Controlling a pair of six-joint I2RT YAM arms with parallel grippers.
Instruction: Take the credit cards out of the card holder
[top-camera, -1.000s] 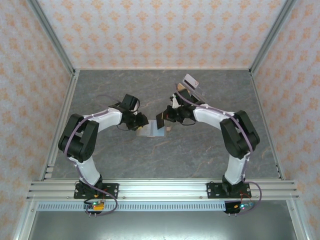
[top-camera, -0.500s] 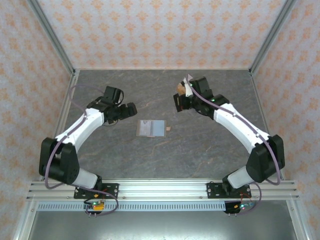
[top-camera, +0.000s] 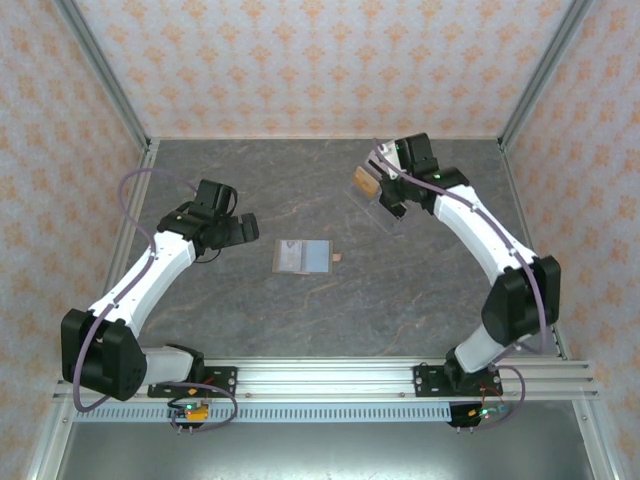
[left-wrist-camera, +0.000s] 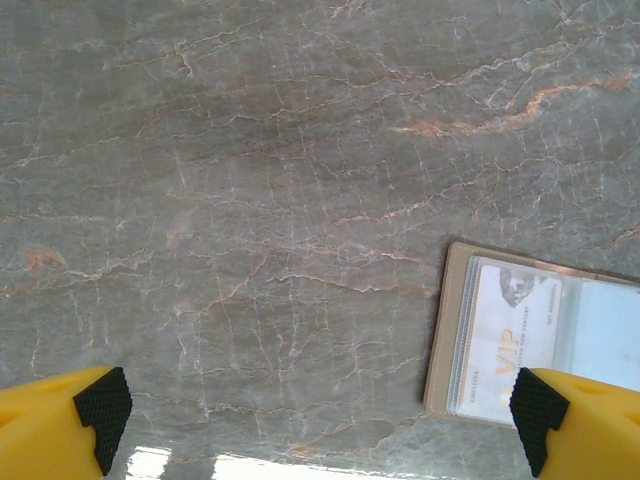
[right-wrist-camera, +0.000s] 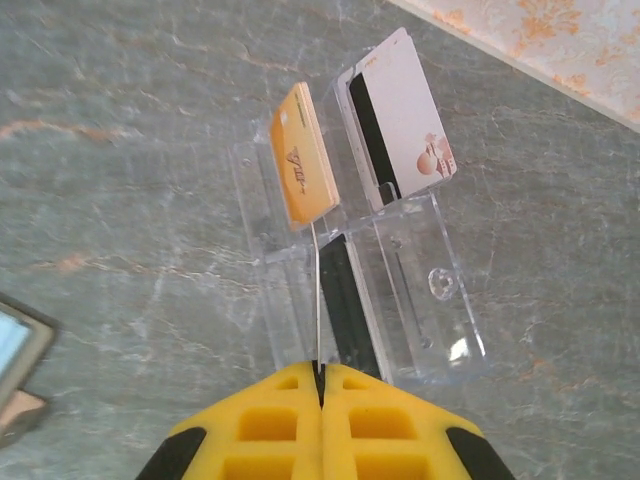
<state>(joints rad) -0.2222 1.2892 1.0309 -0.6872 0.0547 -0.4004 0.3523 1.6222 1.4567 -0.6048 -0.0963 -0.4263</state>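
Evidently we pinch a thin pale plastic card (right-wrist-camera: 316, 300) in our right gripper (right-wrist-camera: 320, 372) to slot it into the clear acrylic slanted stand (right-wrist-camera: 440, 300), left gripper (left-wrist-camera: 320, 410) spread wide near the flat grey bifold wallet (left-wrist-camera: 440, 340).

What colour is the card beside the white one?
The card is orange-yellow; the right wrist view shows it best.

Grey marble table (top-camera: 400, 300): open card holder (top-camera: 302, 257) near centre; clear stand (right-wrist-camera: 440, 290) further back and to the right, well apart.
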